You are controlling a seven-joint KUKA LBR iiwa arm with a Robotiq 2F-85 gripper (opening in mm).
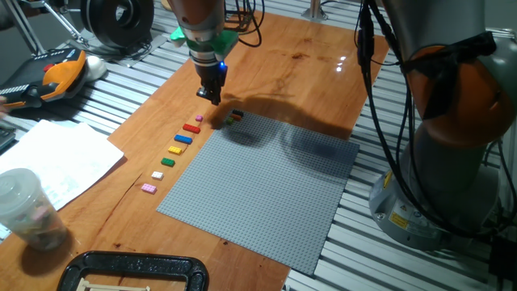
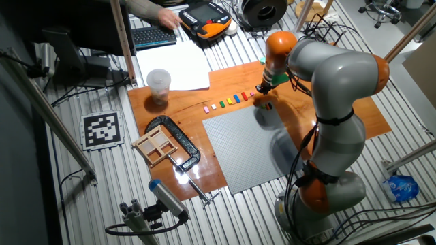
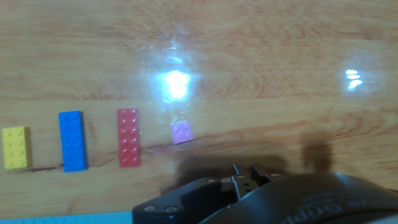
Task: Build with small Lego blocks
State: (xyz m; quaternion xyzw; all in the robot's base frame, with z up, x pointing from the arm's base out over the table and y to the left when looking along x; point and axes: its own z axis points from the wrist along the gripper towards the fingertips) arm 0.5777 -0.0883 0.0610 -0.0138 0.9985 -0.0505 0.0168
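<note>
Gripper (image 3: 247, 176): nearest the hand camera, a dark rounded housing with two thin fingertips that appear almost together, a small gap left between them and probably a small piece held. In the fixed view it hangs above the bare wood beside the far end of the brick row, just off the baseplate's far corner.

Small Lego blocks (image 1: 176, 149): laid out in a single spaced row on the wood along the baseplate's edge. Judged to be staged that way so each can be picked singly without disturbing a neighbour.

Row detail, hand view: yellow brick (image 3: 15, 147), blue brick (image 3: 73, 141) and red brick (image 3: 129, 137), all flat, rectangular, studded, glossy plastic; a tiny square pink brick (image 3: 181, 132) lies closest to the fingertips, apart from them.

Started build (image 1: 234, 117): a small cluster of dark and coloured bricks sits on the baseplate's far corner; individual pieces too small to tell.

Baseplate (image 1: 275, 194): large, grey, square, finely studded, matte, lying flat on the board.

Board (image 1: 299, 61): varnished wood, grained, reflecting lamp glare.

Clamp (image 1: 137, 271): black, at the board's near edge, apparently there to hold it fast.

Plastic cup (image 1: 24, 206): clear, off to the side, on the wooden board.
</note>
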